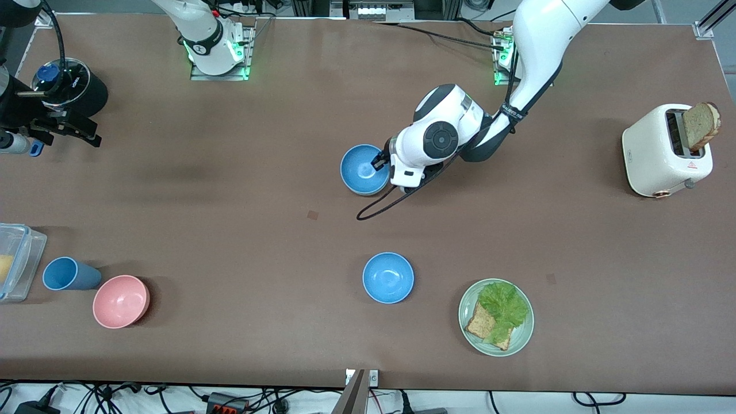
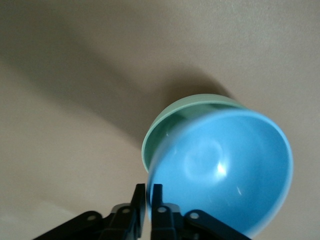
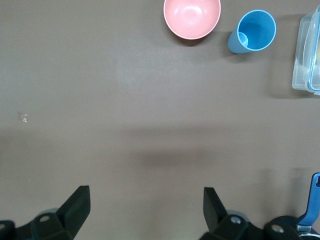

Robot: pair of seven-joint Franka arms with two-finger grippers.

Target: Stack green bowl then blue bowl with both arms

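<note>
A blue bowl sits in or just over the pale green bowl near the table's middle. In the front view only a thin greyish edge of the green bowl shows under it. My left gripper is shut on the blue bowl's rim, one finger inside and one outside. The blue bowl looks tilted against the green one. A second blue bowl stands alone, nearer the front camera. My right gripper waits open and empty above the table at the right arm's end.
A pink bowl, a blue cup and a clear container stand near the front at the right arm's end. A green plate with lettuce and toast stands near the front. A white toaster stands at the left arm's end.
</note>
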